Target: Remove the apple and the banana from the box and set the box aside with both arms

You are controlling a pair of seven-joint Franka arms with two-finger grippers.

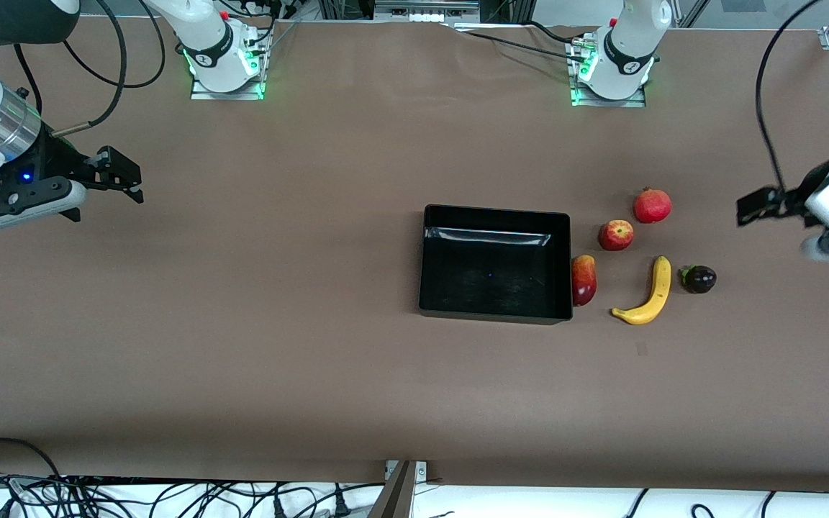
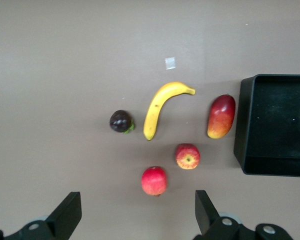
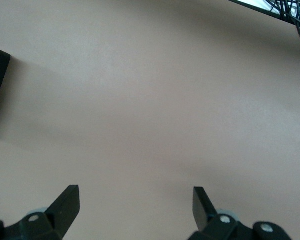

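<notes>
The black box (image 1: pixel 423 259) sits near the table's middle, empty; it also shows in the left wrist view (image 2: pixel 245 125). The fruits lie beside it toward the left arm's end: a mango (image 1: pixel 583 279) (image 2: pixel 221 116) touching its wall, an apple (image 1: pixel 615 235) (image 2: pixel 187 156), a pomegranate (image 1: pixel 652 206) (image 2: pixel 154 180), a banana (image 1: pixel 648 293) (image 2: pixel 160 106) and a dark purple fruit (image 1: pixel 699 279) (image 2: pixel 121 121). My left gripper (image 1: pixel 753 207) (image 2: pixel 137 210) hangs open and empty over bare table near the fruits. My right gripper (image 1: pixel 123 180) (image 3: pixel 136 202) is open and empty over bare table at the right arm's end.
The brown table (image 1: pixel 242 324) has wide bare room between the box and the right arm. A small pale tag (image 2: pixel 170 62) lies on the table near the banana. Cables (image 1: pixel 170 500) lie along the edge nearest the front camera.
</notes>
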